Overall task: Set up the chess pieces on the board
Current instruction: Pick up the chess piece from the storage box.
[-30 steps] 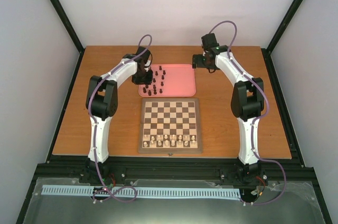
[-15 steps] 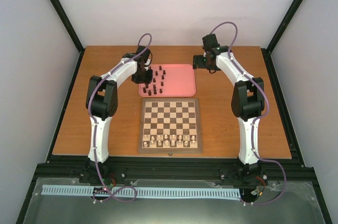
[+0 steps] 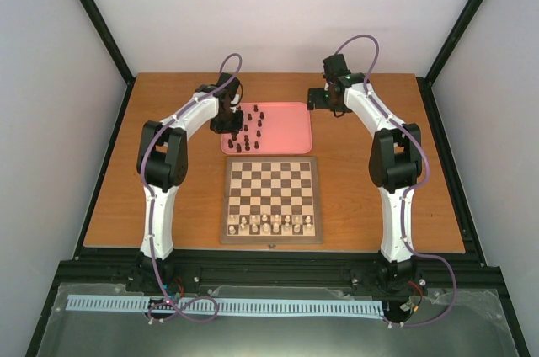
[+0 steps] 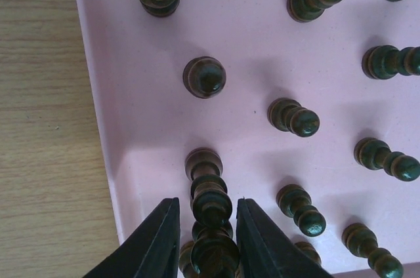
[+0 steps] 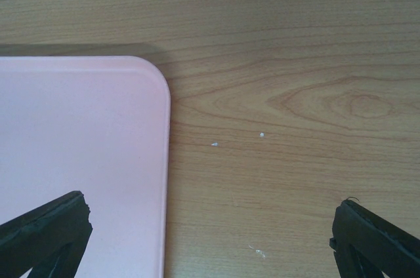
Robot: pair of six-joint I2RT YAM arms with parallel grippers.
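Observation:
Several dark chess pieces (image 3: 249, 134) stand on the left half of a pink tray (image 3: 286, 130), just beyond the wooden board (image 3: 271, 189). My left gripper (image 3: 227, 127) hangs over the tray's left edge. In the left wrist view its jaws (image 4: 207, 216) are open and straddle a tall dark piece (image 4: 211, 202), with a small gap on each side. More dark pieces (image 4: 204, 77) stand around it on the tray (image 4: 131, 61). My right gripper (image 3: 318, 101) is wide open and empty (image 5: 210, 225) over the table at the tray's corner (image 5: 79, 134).
Pale cream pieces (image 3: 271, 223) fill the board's two nearest rows. The other board squares are bare. The wooden table (image 5: 295, 94) lies right of the tray. Black frame posts stand at the table's edges.
My left gripper has closed partway, staying in place over the tray's left side. The right arm has barely moved.

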